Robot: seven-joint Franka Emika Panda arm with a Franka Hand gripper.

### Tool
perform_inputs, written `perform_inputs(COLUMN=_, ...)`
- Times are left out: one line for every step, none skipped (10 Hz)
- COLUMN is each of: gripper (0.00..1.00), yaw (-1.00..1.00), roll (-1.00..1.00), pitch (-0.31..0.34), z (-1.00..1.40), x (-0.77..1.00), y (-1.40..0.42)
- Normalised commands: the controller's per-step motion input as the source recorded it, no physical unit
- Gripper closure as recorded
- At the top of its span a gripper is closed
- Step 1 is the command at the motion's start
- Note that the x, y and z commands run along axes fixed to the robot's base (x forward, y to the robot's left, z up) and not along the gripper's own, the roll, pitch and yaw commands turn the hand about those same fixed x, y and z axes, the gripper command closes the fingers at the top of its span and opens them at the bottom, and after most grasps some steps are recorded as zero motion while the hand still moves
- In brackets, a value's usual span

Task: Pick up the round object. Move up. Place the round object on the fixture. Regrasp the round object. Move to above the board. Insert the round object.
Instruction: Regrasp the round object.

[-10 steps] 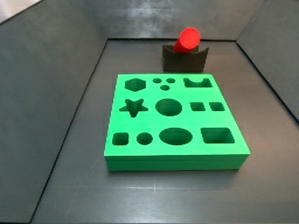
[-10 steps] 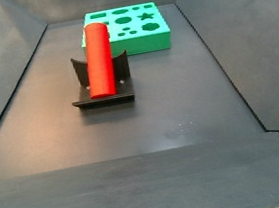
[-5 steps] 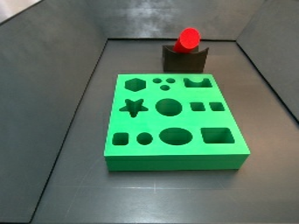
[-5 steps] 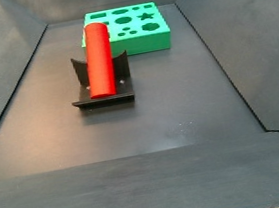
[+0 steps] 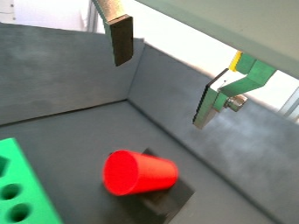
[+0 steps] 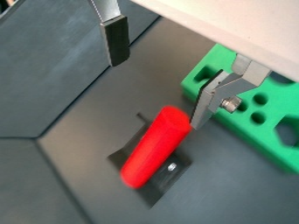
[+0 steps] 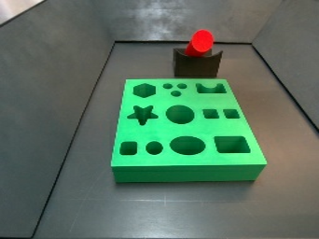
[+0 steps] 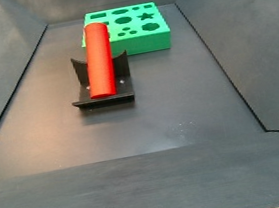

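Note:
The round object, a smooth red peg (image 8: pixel 98 59), lies lengthwise in the notch of the dark fixture (image 8: pixel 119 85); in a side view only its round end (image 7: pixel 201 41) shows above the fixture (image 7: pixel 197 63). The green board (image 7: pixel 187 131) with its cut-out holes lies flat on the floor beside the fixture (image 8: pixel 140 27). Both wrist views look down on the peg (image 5: pixel 136 172) (image 6: pixel 155 147). My gripper (image 5: pixel 163 80) (image 6: pixel 160 80) hangs open well above the peg, nothing between its fingers. It does not show in the side views.
Dark grey walls (image 8: pixel 14 67) slope up around the floor on all sides. A corner of the green board (image 6: pixel 260 109) lies close beside one finger in a wrist view.

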Motion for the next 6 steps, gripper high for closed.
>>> perform_inputs(gripper=0.0, yaw=0.03, roll=1.0, pitch=0.046, z=0.0, x=0.06, y=-0.03)
perform_inputs(gripper=0.0, yaw=0.04, roll=1.0, pitch=0.068, z=0.0, x=0.07, y=-0.03)
perform_inputs(gripper=0.0, yaw=0.05, roll=1.0, pitch=0.104, z=0.0, x=0.08, y=-0.04)
perform_inputs(gripper=0.0, yaw=0.07, roll=1.0, pitch=0.138, z=0.0, x=0.09, y=-0.04)
perform_inputs(gripper=0.0, yaw=0.09, roll=1.0, pitch=0.164, z=0.0, x=0.1, y=-0.05)
perform_inputs(gripper=0.0, yaw=0.12, roll=0.78, pitch=0.174, z=-0.01, x=0.1, y=-0.05)
